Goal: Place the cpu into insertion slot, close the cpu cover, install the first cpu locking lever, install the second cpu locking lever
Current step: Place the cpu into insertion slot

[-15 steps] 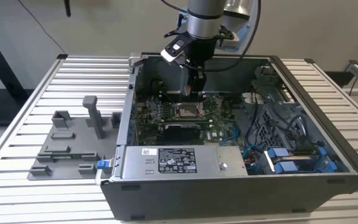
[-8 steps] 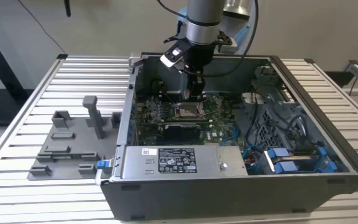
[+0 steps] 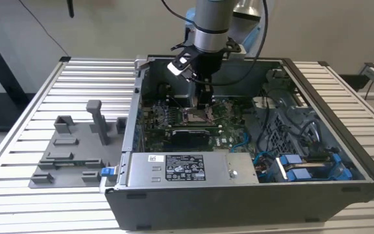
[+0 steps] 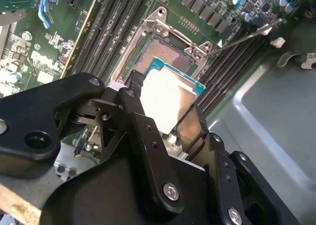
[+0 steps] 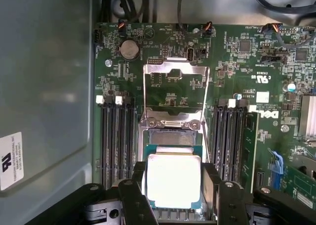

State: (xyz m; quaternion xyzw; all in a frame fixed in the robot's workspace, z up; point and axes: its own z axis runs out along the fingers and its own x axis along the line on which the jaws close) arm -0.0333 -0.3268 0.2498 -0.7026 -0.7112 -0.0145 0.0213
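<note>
The gripper is squeezed tight on the cpu, with one black finger on each side of it. The shiny flat cpu is right over the insertion slot, and I cannot tell if it touches. The cpu cover is flipped open at one edge of the slot. A thin metal lever sticks out beside the slot

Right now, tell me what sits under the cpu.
Under the cpu, held in the gripper, lies the insertion slot; a bare strip of it shows beyond the chip. The rest is covered, so contact cannot be judged.
</note>
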